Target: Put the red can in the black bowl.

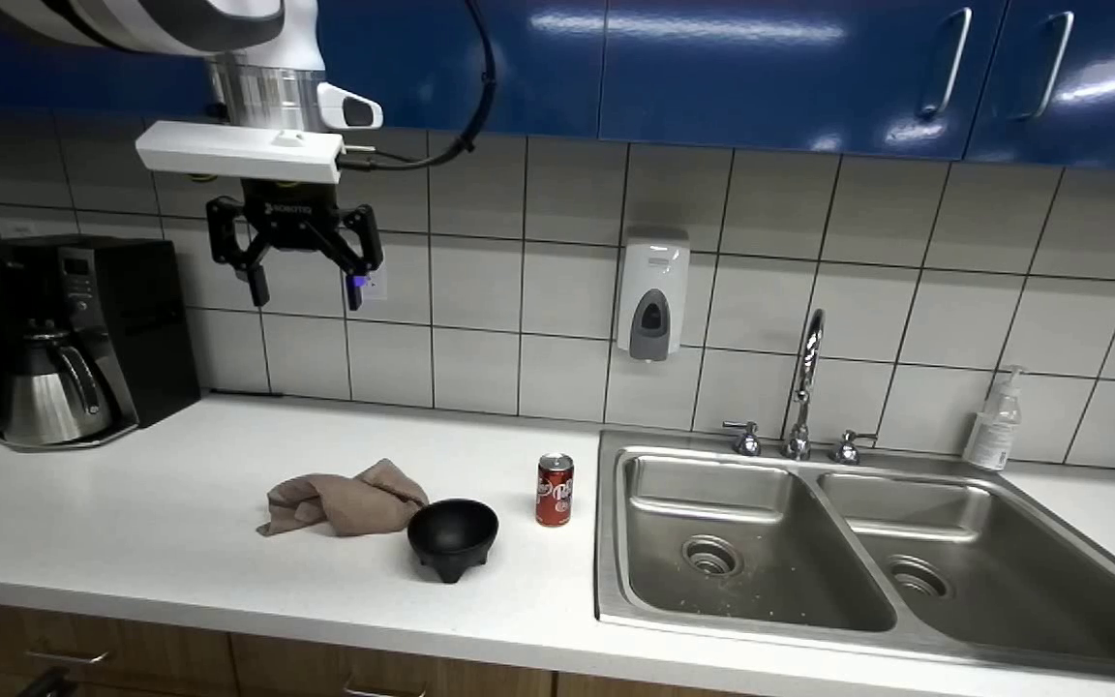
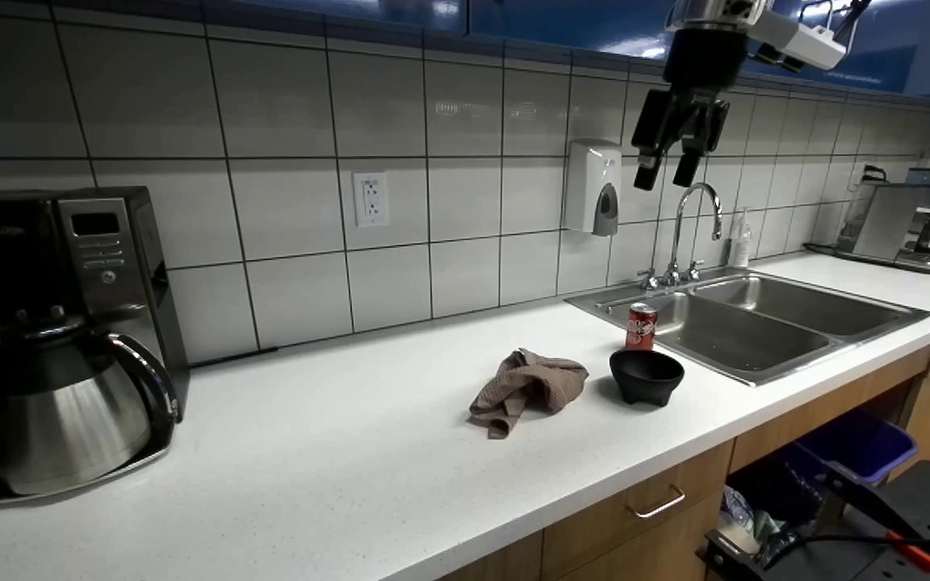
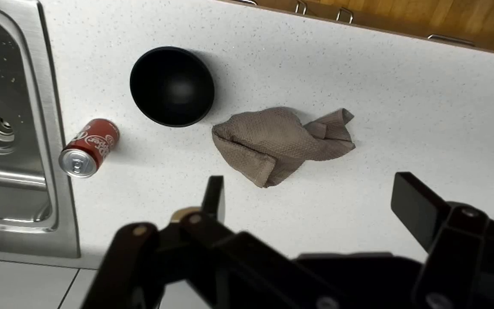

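Red can [image 1: 555, 492], upright, lower centre in exterior view; gripper [image 1: 307, 293] upper left, jaws apart, holding nothing; can below, rightward, past black bowl [image 1: 452, 550].

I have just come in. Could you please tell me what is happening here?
A robot arm hangs above the counter, its hand open and holding nothing. The red can stands upright beside the sink, not yet in the black bowl. A brown cloth lies beside the bowl.
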Tool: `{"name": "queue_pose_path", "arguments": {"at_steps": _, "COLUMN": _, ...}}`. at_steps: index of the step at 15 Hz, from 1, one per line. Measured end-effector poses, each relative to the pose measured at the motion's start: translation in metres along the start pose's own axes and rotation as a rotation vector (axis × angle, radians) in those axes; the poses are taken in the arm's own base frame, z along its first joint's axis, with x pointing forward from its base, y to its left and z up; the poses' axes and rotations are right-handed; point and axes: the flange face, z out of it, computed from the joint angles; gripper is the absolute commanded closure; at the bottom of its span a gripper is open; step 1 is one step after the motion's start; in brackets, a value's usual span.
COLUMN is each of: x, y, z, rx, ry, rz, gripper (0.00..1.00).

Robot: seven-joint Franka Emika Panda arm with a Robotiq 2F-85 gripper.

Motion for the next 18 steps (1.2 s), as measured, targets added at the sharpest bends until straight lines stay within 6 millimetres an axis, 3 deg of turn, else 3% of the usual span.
{"name": "queue_pose_path", "arguments": {"at_steps": 7, "x": -0.003, "y": 0.004, "z": 0.012, "rx": -0.006, "ry": 0.001, "rz": 0.024, "gripper": 0.0}}
{"name": "queue_pose_path", "arguments": {"at_steps": 18, "x": -0.009, "y": 0.044, "z": 0.054, "rx": -0.053, "ry": 0.016, "rz": 0.211, "gripper": 0.0}}
